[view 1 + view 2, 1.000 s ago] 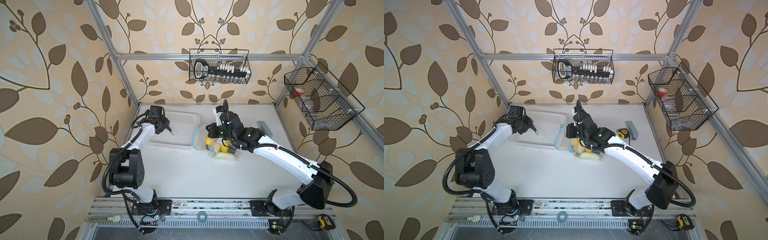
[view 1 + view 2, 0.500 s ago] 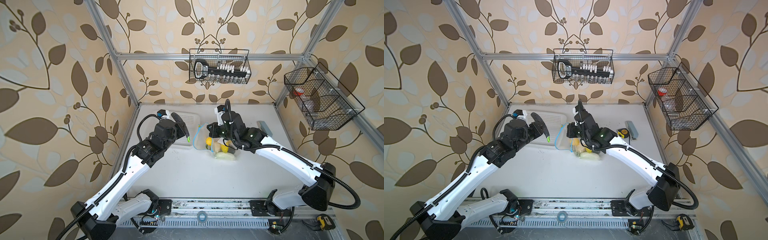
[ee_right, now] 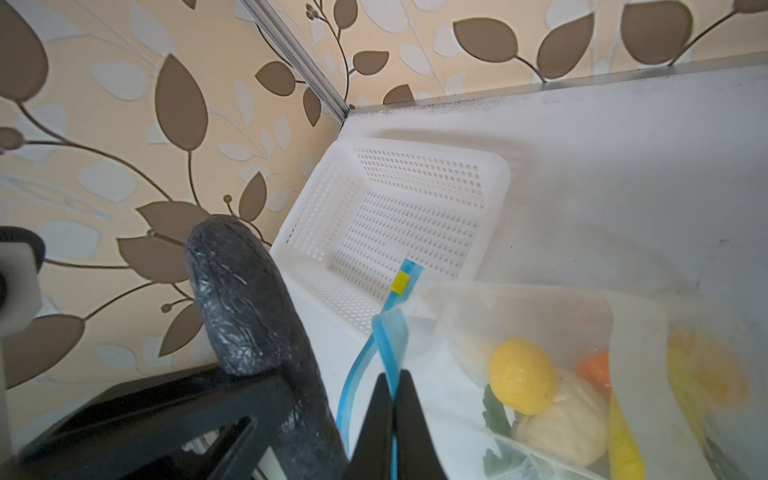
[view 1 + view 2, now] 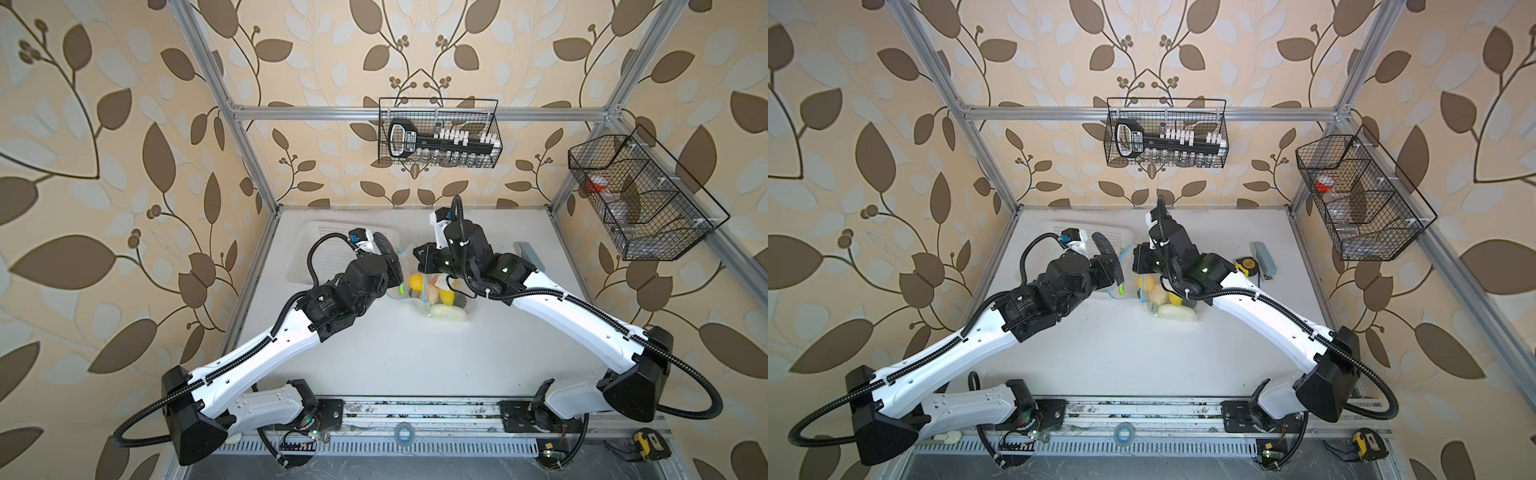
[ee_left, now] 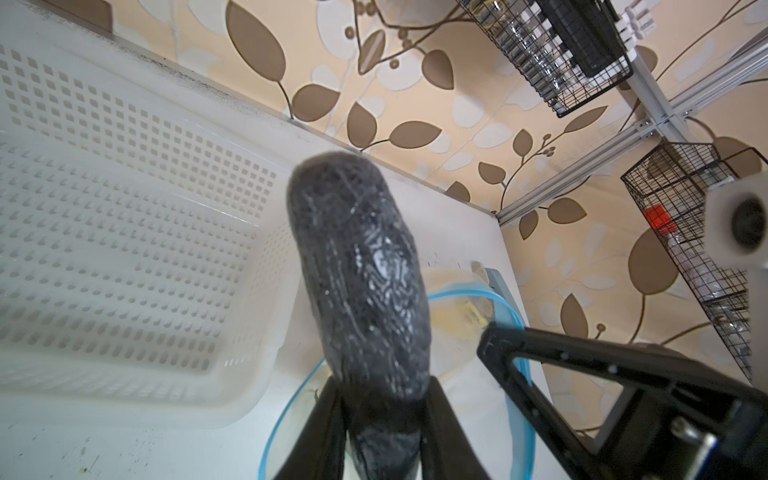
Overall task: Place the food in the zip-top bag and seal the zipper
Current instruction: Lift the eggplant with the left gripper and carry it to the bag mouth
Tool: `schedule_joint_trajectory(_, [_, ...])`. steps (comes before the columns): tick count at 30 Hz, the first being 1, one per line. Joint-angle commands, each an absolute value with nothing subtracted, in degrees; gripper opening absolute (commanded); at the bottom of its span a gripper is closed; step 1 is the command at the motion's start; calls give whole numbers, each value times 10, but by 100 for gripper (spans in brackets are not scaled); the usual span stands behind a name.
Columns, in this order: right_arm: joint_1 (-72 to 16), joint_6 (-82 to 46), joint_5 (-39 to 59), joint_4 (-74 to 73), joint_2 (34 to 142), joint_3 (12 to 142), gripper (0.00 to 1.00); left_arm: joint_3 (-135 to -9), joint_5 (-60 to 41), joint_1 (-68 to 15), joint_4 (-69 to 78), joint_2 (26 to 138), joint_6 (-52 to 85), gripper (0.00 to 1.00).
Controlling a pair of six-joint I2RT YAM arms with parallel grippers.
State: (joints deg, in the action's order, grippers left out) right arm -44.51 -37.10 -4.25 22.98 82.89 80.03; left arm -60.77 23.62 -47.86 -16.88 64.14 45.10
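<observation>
Within left gripper (image 5: pixel 384 432), dark eggplant (image 5: pixel 361 270)

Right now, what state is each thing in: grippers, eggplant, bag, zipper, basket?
left gripper: shut on the eggplant.
right gripper: shut on the zipper.
eggplant: held in the air, outside the zip-top bag.
zip-top bag: mouth open, food inside.
zipper: unsealed.
basket: no food visible.

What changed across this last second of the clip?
The left gripper, shut on the eggplant, carried it rightward from over the white basket to the zip-top bag's open mouth. The right gripper stayed clamped on the zipper edge, and the food already bagged did not move.
</observation>
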Motion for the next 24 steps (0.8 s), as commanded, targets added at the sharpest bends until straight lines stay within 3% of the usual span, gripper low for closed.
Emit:
schedule_joint_trajectory(1, [-449,-378,-36,231,826,829,0,-607,276,-491,-123,657,440,29])
schedule_joint_trajectory(24, [-435,-388,-13,226,828,831,0,-603,349,-577,-109,727,395,36])
